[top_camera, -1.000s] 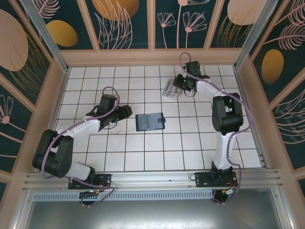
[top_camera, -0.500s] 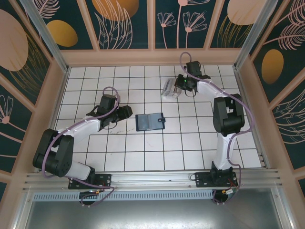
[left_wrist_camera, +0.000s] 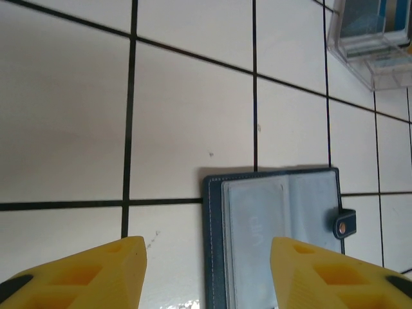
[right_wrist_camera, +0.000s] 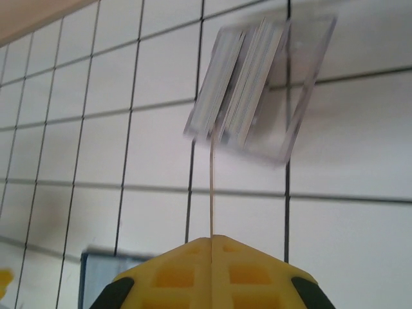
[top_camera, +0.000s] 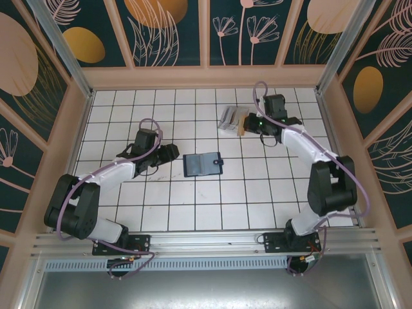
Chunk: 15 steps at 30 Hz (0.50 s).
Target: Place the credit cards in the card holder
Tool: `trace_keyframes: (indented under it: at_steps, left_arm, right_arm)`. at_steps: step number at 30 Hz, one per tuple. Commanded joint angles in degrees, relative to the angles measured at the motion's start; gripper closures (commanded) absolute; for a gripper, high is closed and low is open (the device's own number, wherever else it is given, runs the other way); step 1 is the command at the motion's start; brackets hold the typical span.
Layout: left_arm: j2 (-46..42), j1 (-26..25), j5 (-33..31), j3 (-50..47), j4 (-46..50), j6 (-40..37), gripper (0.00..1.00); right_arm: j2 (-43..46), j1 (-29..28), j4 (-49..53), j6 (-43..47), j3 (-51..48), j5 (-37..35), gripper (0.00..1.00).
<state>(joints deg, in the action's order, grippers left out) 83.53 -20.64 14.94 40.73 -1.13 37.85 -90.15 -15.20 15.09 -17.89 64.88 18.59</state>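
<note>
The card holder (top_camera: 203, 164) lies open on the tiled floor, navy outside and blue-grey inside (left_wrist_camera: 277, 225). My right gripper (top_camera: 247, 121) is shut on one thin beige credit card (top_camera: 239, 123), seen edge-on (right_wrist_camera: 211, 187) above its yellow fingertips (right_wrist_camera: 193, 257), lifted just clear of the tray. More credit cards (right_wrist_camera: 241, 90) stand on edge in the clear tray (top_camera: 228, 118). My left gripper (top_camera: 172, 152) hovers open just left of the card holder, with nothing between its yellow fingers (left_wrist_camera: 103, 270); in the left wrist view, the holder's left edge lies between them.
The clear plastic tray (left_wrist_camera: 370, 45) sits at the back centre, tilted and blurred in the right wrist view (right_wrist_camera: 302, 84). A corner of the card holder (right_wrist_camera: 96, 277) shows low on the left. Wooden walls (top_camera: 206, 76) ring the white tiled floor (top_camera: 212, 206).
My right gripper closed on a card at the tray and drew back to the right with it. The right arm's elbow swung out to the right. The left arm stayed still.
</note>
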Motion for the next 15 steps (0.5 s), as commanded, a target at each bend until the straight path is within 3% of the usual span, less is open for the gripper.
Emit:
trace_keyframes:
  at_steps: [1,7,15]
  left_arm:
    - [0.6,-0.1,4.1,-1.3,-2.3,1.2,0.46]
    - [1.1,-0.1,7.0,-1.8,-4.7,2.1,0.46]
    - [4.8,-1.3,11.1,-2.1,-7.9,2.0,0.47]
  right_arm:
    - [4.5,-1.4,-3.3,1.0,-6.1,7.4,1.0]
    - [6.2,-6.6,-8.5,-1.5,-12.9,13.7,1.0]
    - [-2.3,-7.4,-15.1,-3.8,-14.5,25.6,1.0]
